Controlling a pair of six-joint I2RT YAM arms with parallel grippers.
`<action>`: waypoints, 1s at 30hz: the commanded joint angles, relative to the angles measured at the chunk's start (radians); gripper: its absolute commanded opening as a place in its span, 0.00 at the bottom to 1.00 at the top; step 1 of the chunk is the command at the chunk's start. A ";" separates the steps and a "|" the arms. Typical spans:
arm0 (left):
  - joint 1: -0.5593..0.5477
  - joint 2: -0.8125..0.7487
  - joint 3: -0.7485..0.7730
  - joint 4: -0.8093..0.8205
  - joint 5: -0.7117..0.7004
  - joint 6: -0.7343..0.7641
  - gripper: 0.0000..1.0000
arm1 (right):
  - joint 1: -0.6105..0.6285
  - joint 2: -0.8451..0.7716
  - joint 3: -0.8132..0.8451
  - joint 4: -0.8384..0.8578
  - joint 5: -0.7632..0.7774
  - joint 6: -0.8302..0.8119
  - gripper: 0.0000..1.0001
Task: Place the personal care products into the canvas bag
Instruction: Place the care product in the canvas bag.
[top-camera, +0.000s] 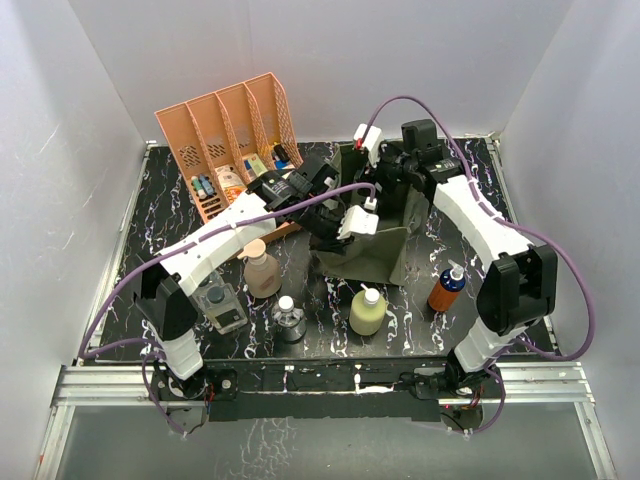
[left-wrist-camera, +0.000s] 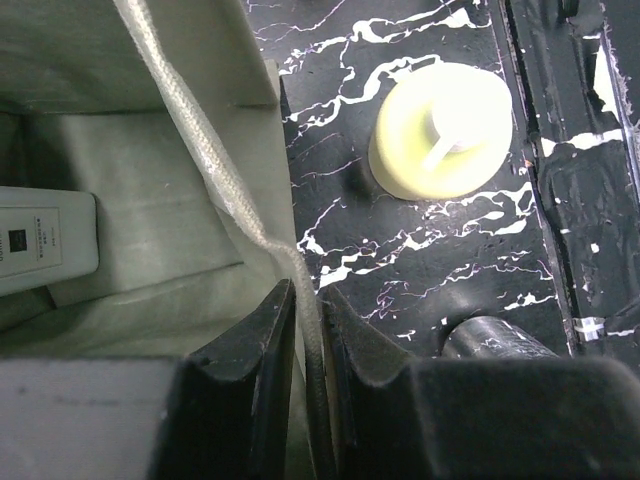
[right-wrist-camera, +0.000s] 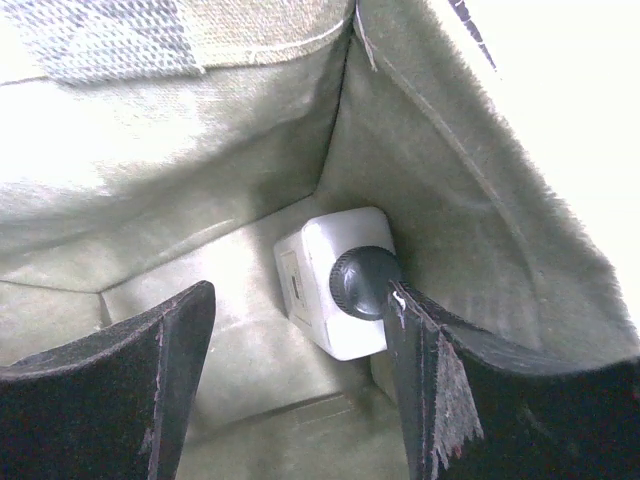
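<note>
The olive canvas bag (top-camera: 378, 250) stands open mid-table. My left gripper (top-camera: 336, 226) is shut on its near rim, the corded edge (left-wrist-camera: 300, 300) pinched between the jaws (left-wrist-camera: 308, 292). My right gripper (top-camera: 396, 192) is open inside the bag (right-wrist-camera: 150, 180), its jaws (right-wrist-camera: 300, 295) just above a white bottle (right-wrist-camera: 318, 265) with a dark cap that lies on the bag floor; this bottle also shows in the left wrist view (left-wrist-camera: 45, 240). On the table stand the tan pump bottle (top-camera: 262, 270), clear twin pack (top-camera: 222, 306), small clear round bottle (top-camera: 290, 320), yellow white-capped bottle (top-camera: 367, 311) (left-wrist-camera: 440, 130) and orange-and-blue pump bottle (top-camera: 447, 289).
A salmon-orange slotted rack (top-camera: 230, 135) with small boxes and tubes stands at the back left. White walls close in the black marbled table (top-camera: 330, 330) on three sides. Purple cables loop over both arms.
</note>
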 joint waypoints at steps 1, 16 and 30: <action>-0.002 0.029 0.035 0.018 -0.015 -0.002 0.16 | -0.005 -0.064 0.057 -0.002 -0.001 0.027 0.71; -0.004 0.025 0.009 0.030 -0.029 0.002 0.16 | -0.007 -0.148 0.121 -0.052 0.072 0.122 0.71; -0.004 0.016 0.056 0.079 -0.039 -0.114 0.23 | -0.256 -0.430 0.015 -0.258 -0.214 0.112 0.71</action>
